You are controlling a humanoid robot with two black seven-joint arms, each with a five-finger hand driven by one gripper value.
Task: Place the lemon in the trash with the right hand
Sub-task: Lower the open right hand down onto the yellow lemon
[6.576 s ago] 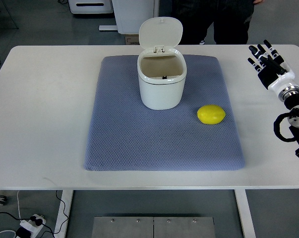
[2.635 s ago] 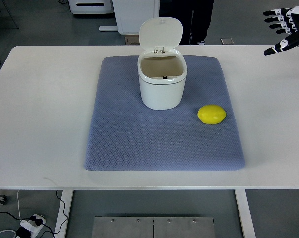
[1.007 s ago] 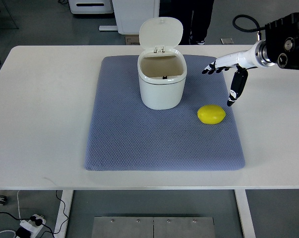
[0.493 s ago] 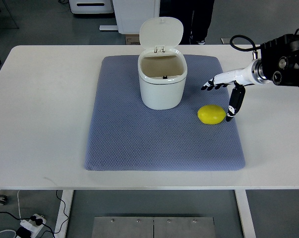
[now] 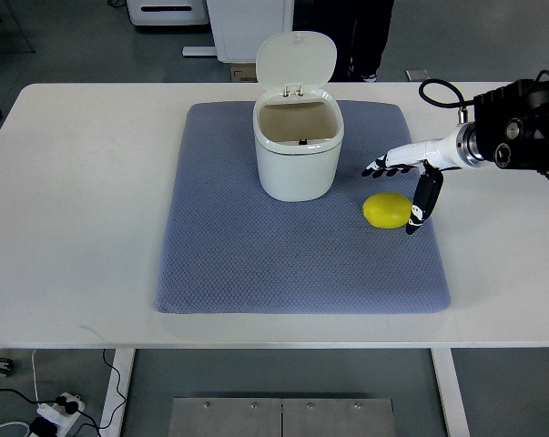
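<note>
The smooth yellow oval lemon (image 5: 388,210) lay on the blue-grey quilted mat (image 5: 301,273), just below the right hand (image 5: 403,187), whose fingers were spread around it, not yet closed. It looked firm, light and apt to roll; gripping across its middle seemed best. The open white lidded trash bin (image 5: 298,146) stood left of the hand.

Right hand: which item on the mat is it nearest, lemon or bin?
The lemon. The open right hand brackets it, thumb at its right end, while the white trash bin with its lid up stands farther left.
</note>
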